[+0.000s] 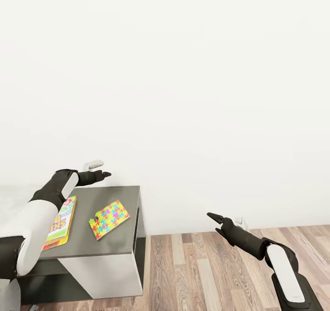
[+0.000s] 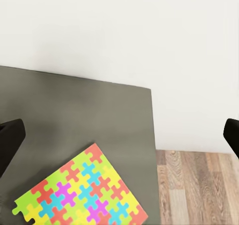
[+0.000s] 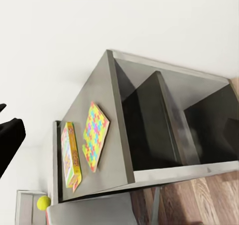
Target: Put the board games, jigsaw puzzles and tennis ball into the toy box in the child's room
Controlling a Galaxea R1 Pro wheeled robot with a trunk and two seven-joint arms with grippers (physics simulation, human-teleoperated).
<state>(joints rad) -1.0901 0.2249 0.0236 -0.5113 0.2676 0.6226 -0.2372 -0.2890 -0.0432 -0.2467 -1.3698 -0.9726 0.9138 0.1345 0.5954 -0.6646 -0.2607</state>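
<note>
Head view: flat square multicoloured jigsaw puzzle lying on dark grey surface, just beside yellow-edged board game box bearing big letters. Left gripper hovering above far edge of surface, beyond puzzle; puzzle below and nearer robot than jaws. Left wrist view: puzzle between the two dark fingers, jaws spread wide, nothing held. Right gripper out over wood-plank floor, well apart from puzzle; jaws appear slightly parted, empty. Left arm clearly nearer. Puzzle's edges run diagonal to surface edge, so wrist rotation likely needed. Yellow tennis ball visible in right wrist view.
</note>
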